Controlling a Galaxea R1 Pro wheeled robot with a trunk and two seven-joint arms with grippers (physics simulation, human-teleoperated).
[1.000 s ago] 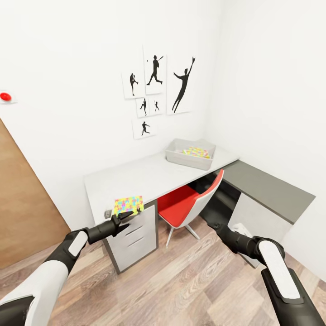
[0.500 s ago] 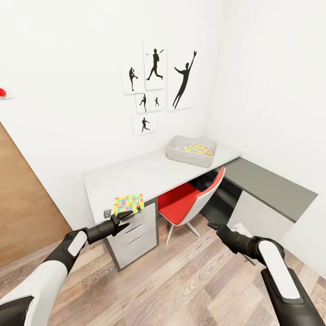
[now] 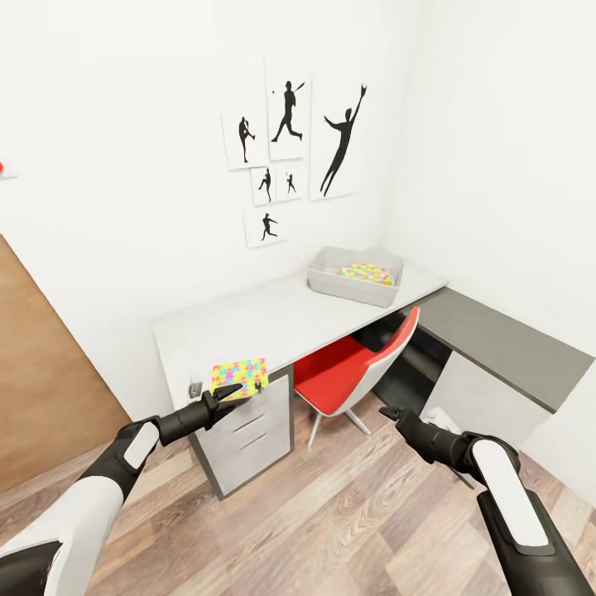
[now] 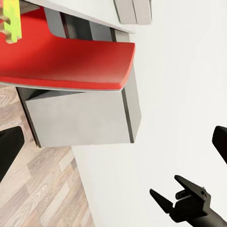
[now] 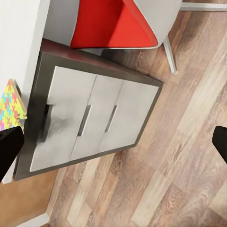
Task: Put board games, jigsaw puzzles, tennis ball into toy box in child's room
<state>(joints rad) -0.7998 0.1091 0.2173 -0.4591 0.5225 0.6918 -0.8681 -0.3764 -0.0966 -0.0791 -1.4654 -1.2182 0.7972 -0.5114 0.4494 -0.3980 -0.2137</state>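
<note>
A jigsaw puzzle (image 3: 238, 377) of yellow, pink, green and blue pieces shows at the front edge of the pale grey table (image 3: 273, 319), above the drawers. My left gripper (image 3: 225, 396) has its fingertips right under the puzzle. In the left wrist view the fingers (image 4: 9, 146) stand wide apart, with the puzzle (image 4: 10, 21) off to one side of them. I cannot tell whether they touch it. The grey toy box (image 3: 331, 285) stands at the table's far end with another puzzle (image 3: 364, 273) inside. My right gripper (image 3: 389, 411) hangs open over the floor beside the chair, also seen as the right gripper (image 4: 182, 203).
A red chair (image 3: 348, 372) is tucked under the table between the drawer unit (image 3: 248, 430) and the dark grey table section (image 3: 497, 339). A brown door (image 3: 41, 372) is at the left. Sports prints (image 3: 290, 157) hang on the wall. Wood floor lies open in front.
The head camera has turned slightly, so the wall, toy box and chair sit a little further right. Both arms and the puzzle hold their places.
</note>
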